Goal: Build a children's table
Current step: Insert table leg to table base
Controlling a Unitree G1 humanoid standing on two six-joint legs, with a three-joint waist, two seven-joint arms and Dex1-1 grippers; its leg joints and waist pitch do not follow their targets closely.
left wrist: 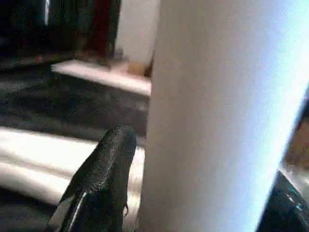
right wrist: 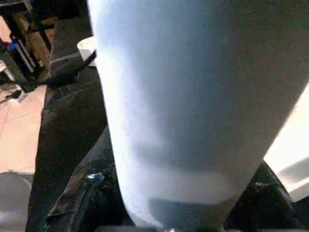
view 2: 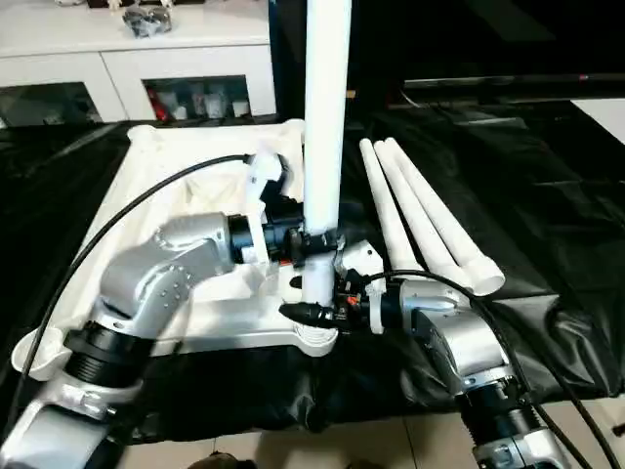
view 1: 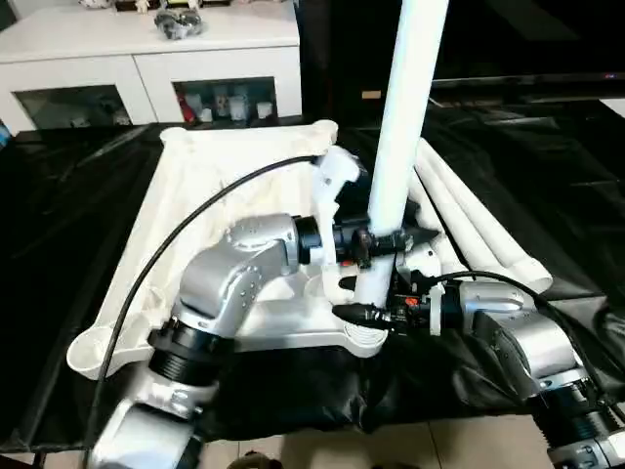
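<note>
White plastic dominates the left eye view: the tabletop (view 1: 210, 210) lies ribbed underside up on a black sheet (view 1: 68, 205), so its round corner sockets face upward to take legs. One leg (view 1: 402, 127) stands upright in the near corner socket (view 1: 363, 337). The left gripper (view 1: 376, 239) has a finger on each side of it partway up, seemingly to keep it straight, while the right gripper (view 1: 376, 313) meets it lower, just above the socket, likely steadying the base as it seats. A white cabinet (view 1: 146, 59) stands behind.

In the right eye view, three spare legs (view 2: 420, 210) lie side by side on the sheet just beside the tabletop's right edge, within reach for the remaining corners.

The left wrist view has one black fingertip (left wrist: 104, 179) beside the tube; whether it presses the plastic or stands just off it, I cannot tell.

The right wrist view looks along the leg at close range, with dark fingers (right wrist: 82, 203) on either side of it; that the gripper is closed around the tube looks likely.
</note>
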